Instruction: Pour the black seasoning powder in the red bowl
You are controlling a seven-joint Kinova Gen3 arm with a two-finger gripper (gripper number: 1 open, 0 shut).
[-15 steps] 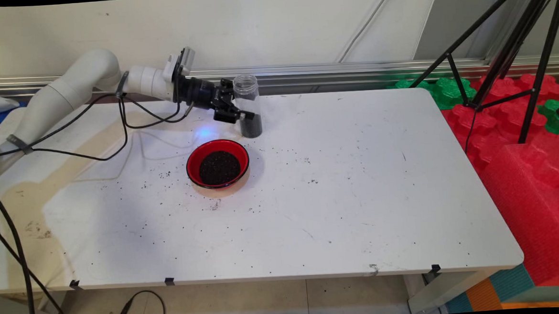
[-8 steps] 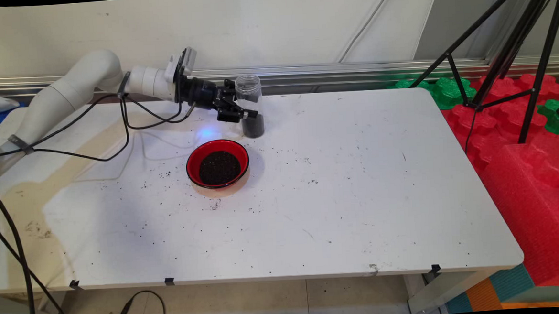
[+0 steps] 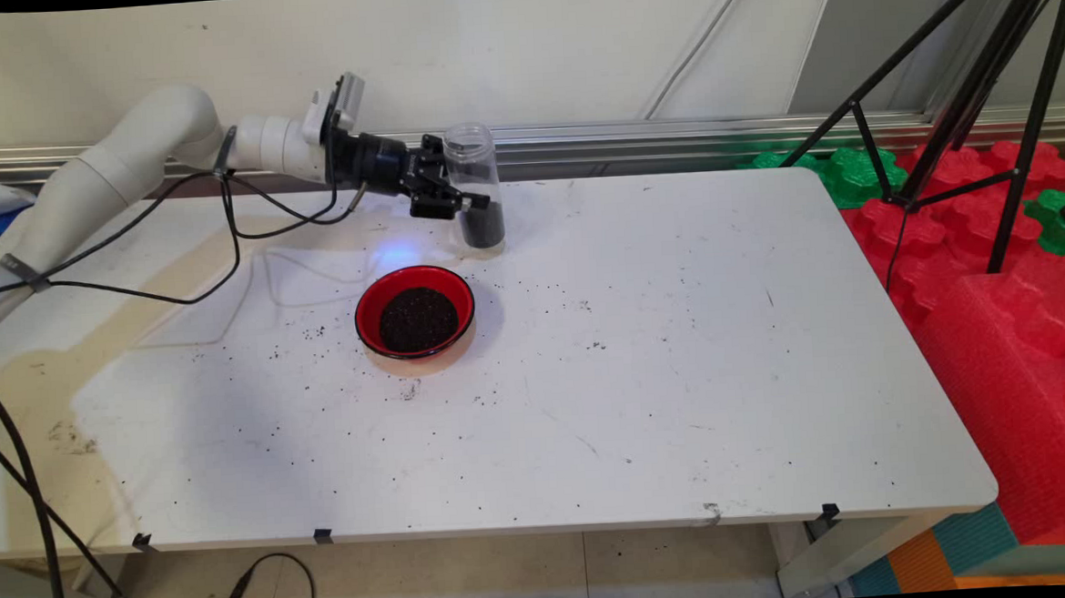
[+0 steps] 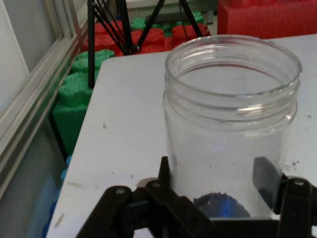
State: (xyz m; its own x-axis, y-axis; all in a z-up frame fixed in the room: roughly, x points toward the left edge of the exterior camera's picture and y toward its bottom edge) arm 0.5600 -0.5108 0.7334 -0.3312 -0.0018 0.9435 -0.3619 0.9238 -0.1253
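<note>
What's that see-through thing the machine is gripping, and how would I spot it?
Look to the far side of the white table, just beyond the red bowl. The jar is there, clamped in the black gripper. It is clear plastic, lidless, with dark grains at the bottom, and lifted slightly off the table.

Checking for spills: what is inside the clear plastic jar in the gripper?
The clear plastic jar, lidless and clamped by the black gripper, holds dark granules in its lower part; its fingers cover part of them.

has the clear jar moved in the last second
Yes. The clear jar, gripped by the gripper, has risen slightly, farther from the red bowl.
</note>
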